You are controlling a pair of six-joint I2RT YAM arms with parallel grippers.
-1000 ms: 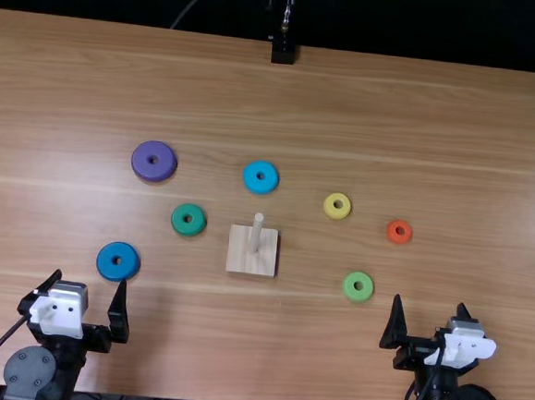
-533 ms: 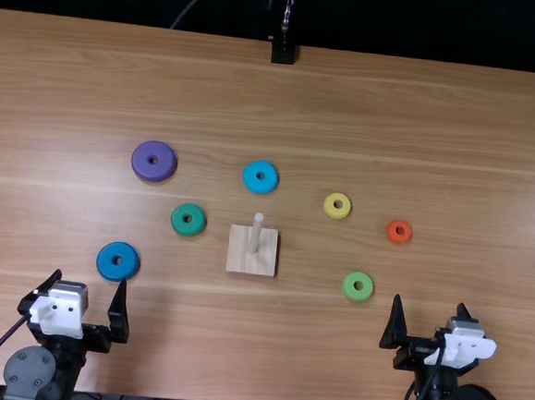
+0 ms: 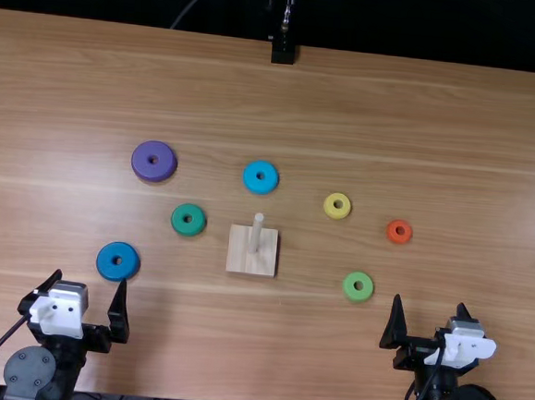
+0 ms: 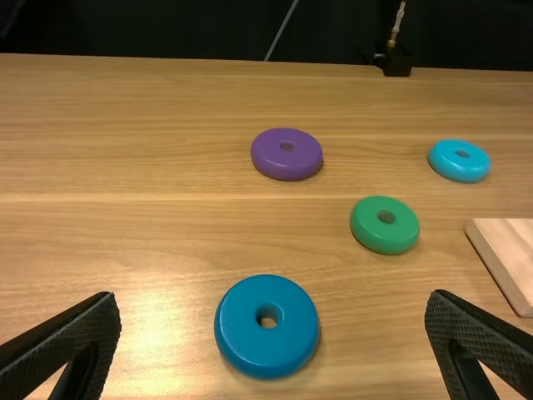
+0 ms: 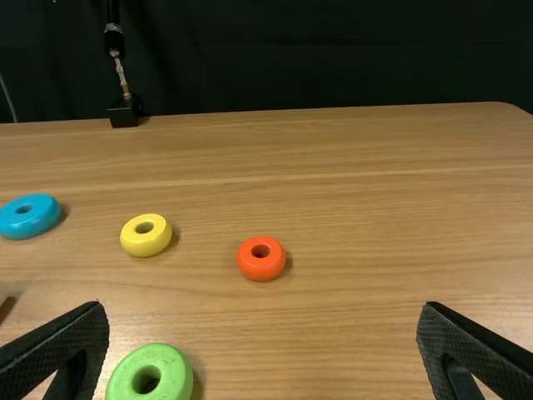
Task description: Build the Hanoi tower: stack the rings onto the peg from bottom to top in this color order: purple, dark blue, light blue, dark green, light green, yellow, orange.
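Observation:
My left gripper (image 3: 90, 295) is open at the table's near left, just short of the dark blue ring (image 3: 118, 261). In its wrist view the left gripper (image 4: 273, 340) has the dark blue ring (image 4: 256, 350) between its spread fingers, untouched. The right gripper (image 3: 430, 315), also open, stands near right; in the right wrist view, the right gripper (image 5: 258, 346) holds nothing. A bare peg (image 3: 257, 232) rises from its wooden base (image 3: 241, 262). Around it lie the purple (image 3: 142, 168), light blue (image 3: 252, 184), dark green (image 3: 180, 226), light green (image 3: 349, 293), yellow (image 3: 330, 211) and orange rings (image 3: 392, 238).
All the rings lie flat and apart on the wooden table (image 3: 394, 117). A black mount (image 3: 283, 53) stands at the table's far edge, with a dark backdrop behind it.

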